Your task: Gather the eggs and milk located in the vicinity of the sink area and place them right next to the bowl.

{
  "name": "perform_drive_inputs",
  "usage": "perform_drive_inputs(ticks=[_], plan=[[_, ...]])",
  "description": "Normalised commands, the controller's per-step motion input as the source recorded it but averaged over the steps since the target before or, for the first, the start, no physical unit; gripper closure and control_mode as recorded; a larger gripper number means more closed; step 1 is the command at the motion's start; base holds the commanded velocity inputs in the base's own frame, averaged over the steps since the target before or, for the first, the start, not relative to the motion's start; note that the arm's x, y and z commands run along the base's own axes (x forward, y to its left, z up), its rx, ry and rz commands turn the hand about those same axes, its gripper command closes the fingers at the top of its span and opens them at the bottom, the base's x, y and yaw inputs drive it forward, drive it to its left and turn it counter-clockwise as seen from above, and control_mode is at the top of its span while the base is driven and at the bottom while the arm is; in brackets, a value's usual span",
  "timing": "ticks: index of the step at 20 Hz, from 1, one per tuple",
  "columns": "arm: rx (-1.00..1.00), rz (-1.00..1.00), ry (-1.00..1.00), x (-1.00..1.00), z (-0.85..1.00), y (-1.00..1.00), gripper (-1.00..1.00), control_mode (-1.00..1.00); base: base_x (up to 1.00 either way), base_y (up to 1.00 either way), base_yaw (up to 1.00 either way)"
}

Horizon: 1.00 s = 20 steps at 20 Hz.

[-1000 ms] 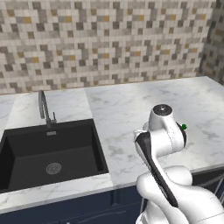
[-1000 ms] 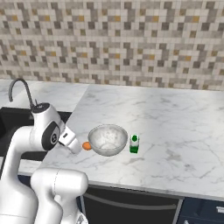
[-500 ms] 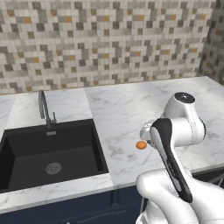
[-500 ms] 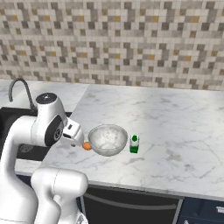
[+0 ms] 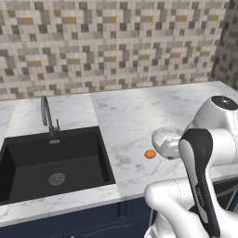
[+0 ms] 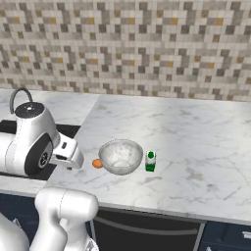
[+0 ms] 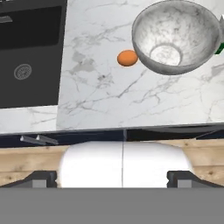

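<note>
End effector [image 7: 112,177] spread wide, holding nothing, raised above the bench [image 7: 100,100] front edge. One egg [image 7: 127,58] lies ahead of it, just beside the bowl [image 7: 175,37]; milk [image 6: 150,161] stands beyond the bowl's far side.

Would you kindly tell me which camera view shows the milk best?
The right base view: the milk stands upright and unobstructed on the counter, just right of the bowl, green cap and band clear. The hand view catches a green sliver at the frame's edge behind the bowl. In the left base view, the arm hides that spot.
</note>
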Motion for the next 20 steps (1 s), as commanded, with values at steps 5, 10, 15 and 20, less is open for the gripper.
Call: perform_drive_inputs(ticks=[5,10,15,20], plan=[[-0.01,0.01,-0.05,-0.17,0.0,-0.07,-1.0,-1.0,0.0,0.0,0.0],[0.0,0.0,0.0,0.0,0.0,0.0,-1.0,-1.0,0.0,0.0,0.0],[0.0,0.0,0.0,0.0,0.0,0.0,-1.0,-1.0,0.0,0.0,0.0],[0.0,0.0,0.0,0.0,0.0,0.0,-1.0,1.0,0.0,0.0,0.0]])
